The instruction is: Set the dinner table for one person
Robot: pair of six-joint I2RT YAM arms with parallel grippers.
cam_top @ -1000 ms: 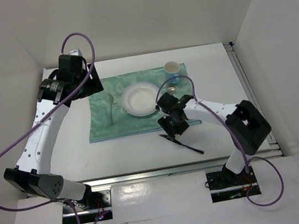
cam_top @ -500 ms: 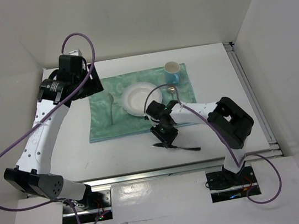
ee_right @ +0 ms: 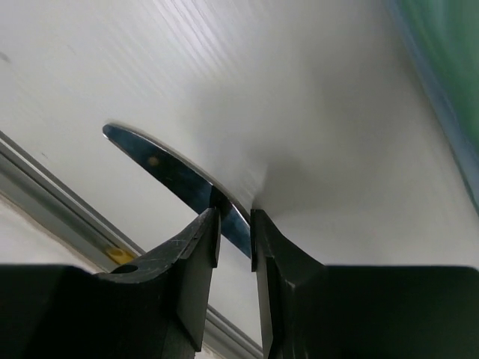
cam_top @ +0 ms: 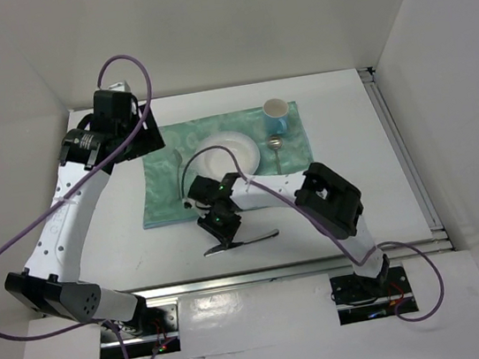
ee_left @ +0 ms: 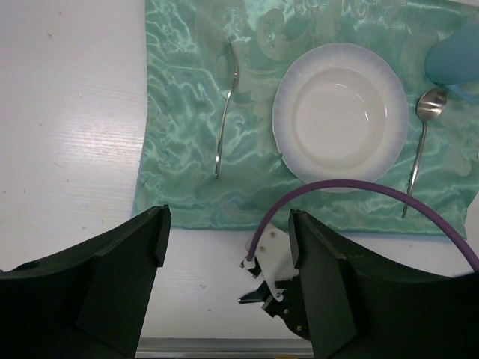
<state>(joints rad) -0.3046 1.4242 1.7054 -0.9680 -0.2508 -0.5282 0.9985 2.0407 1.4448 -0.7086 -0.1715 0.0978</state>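
Right gripper (ee_right: 233, 222) pinches the knife (ee_right: 161, 168) between its fingers. Left gripper (ee_left: 228, 219) hangs spread above. Table (cam_top: 351, 146) lies under both arms and carries the mat (cam_top: 160, 195). Plate (cam_top: 227, 157) sits mid-mat. From it, cup (cam_top: 276, 114) is at 2 o'clock, spoon (cam_top: 276, 146) at 3, fork (cam_top: 178, 166) at 9, knife at 6, off the mat.

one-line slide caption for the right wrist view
Right hand pinching a knife by its blade over the dinner table.
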